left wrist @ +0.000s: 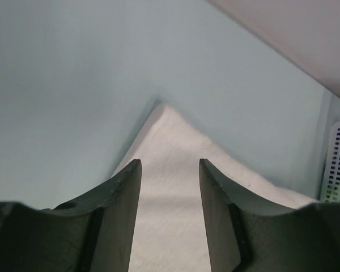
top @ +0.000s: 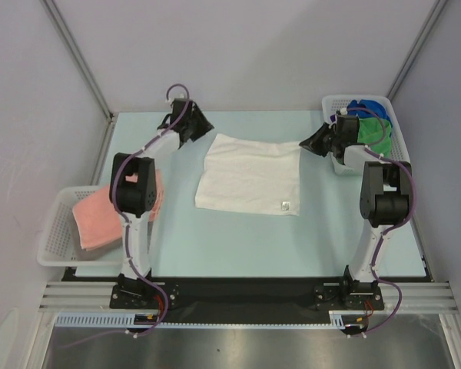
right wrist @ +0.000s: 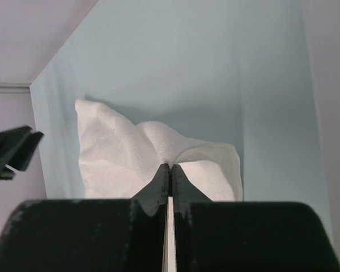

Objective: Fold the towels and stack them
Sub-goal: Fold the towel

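Observation:
A white towel [top: 250, 175] with a small corner tag lies flat in the middle of the table. My left gripper [top: 203, 127] hovers at its far left corner. In the left wrist view that gripper [left wrist: 170, 170] is open, and the towel's corner [left wrist: 170, 136] lies below the gap, not pinched. My right gripper [top: 306, 144] is at the far right corner. It [right wrist: 170, 166] is shut on the white towel's [right wrist: 113, 153] edge, which puckers up at the fingertips. A salmon pink towel [top: 100, 215] lies in the left basket. Green [top: 373, 132] and blue [top: 369, 106] towels sit in the right basket.
A white lattice basket [top: 54, 231] stands at the table's left edge beside the left arm. Another basket [top: 334, 104] stands at the far right, just behind the right gripper. Grey walls enclose the table on three sides.

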Robot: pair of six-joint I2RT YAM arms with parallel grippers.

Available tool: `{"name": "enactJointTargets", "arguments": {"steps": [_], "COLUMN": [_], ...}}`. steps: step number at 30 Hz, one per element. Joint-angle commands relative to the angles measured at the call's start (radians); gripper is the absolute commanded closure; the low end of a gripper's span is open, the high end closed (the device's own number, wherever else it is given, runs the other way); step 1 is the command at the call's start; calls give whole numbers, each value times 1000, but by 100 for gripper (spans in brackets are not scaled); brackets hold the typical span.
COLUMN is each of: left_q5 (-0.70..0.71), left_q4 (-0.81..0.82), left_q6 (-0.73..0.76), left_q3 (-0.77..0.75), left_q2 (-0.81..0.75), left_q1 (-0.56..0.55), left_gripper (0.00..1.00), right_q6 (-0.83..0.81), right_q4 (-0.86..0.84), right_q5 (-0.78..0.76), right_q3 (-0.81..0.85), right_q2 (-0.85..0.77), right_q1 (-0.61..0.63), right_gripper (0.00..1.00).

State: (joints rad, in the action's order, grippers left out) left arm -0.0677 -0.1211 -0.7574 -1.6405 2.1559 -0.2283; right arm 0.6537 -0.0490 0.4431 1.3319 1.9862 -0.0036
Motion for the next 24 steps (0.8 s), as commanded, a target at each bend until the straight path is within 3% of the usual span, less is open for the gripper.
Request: {"name": "enactJointTargets", "arguments": {"steps": [1, 5, 7, 11, 18, 24], "left_q5": [64, 146, 141, 102, 167, 181], "left_q4": [-133, -378, -411, -382, -429, -443], "left_q6": [107, 153, 168, 174, 244, 247], "left_q3": [-278, -568, -649, -642, -688, -708], "left_q2": [100, 305, 341, 383, 450, 458], "left_q1": [-40, -48, -49, -55, -91, -92], "left_gripper": [48, 49, 50, 47, 41, 45], "right_q6": [-23, -31, -32, -32, -43, -42], "right_q4": [-3, 0, 1, 1, 1, -2], "right_q5": [-20, -27, -29, -27, -38, -40], "right_q3": [30, 33, 38, 50, 50, 47], "right_q2": [10, 11, 16, 25, 28, 26], "right_q1": [1, 1, 1, 1, 28, 30], "right_gripper": [100, 100, 100, 100, 100, 100]}}
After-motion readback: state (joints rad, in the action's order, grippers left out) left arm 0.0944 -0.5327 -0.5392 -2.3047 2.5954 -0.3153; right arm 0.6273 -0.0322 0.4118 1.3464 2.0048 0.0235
